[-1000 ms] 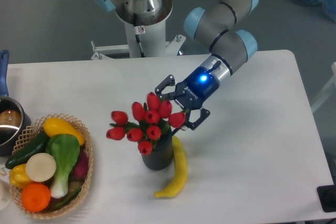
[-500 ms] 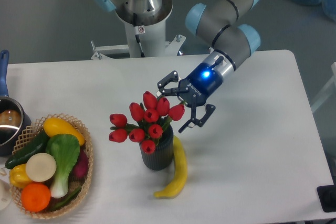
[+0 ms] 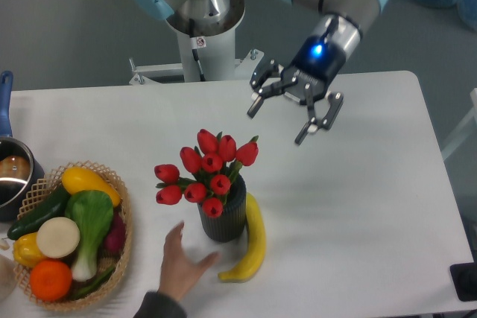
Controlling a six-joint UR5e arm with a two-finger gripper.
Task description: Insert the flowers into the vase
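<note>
- Since the earlier frames, a hand has entered from the near edge of the table, fingertips close to the base of the vase; whether they touch it cannot be settled from this view.
- Also changed: the gripper has lifted up and back from the bunch, and now hangs well apart from it, above the far side of the table.
- Near left, a wicker basket of vegetables sits undisturbed; a banana lies just beside the vase on its right, apparently touching it.
- Flowers stand in the vase at mid-table, stems down inside the rim, the bunch spreading wider than the vase and leaning a little to the left.
- Buds are red and closed, with green leaves showing between them; the vase is dark, ribbed and upright.
- Gripper fingers are spread wide and hold nothing.
- Judgement: insertion appears complete, and the withdrawal reads as release after placement. The arriving hand suggests the scene is about to be reset.
- Far left, a metal pot with a blue handle sits at the table's edge.
</note>
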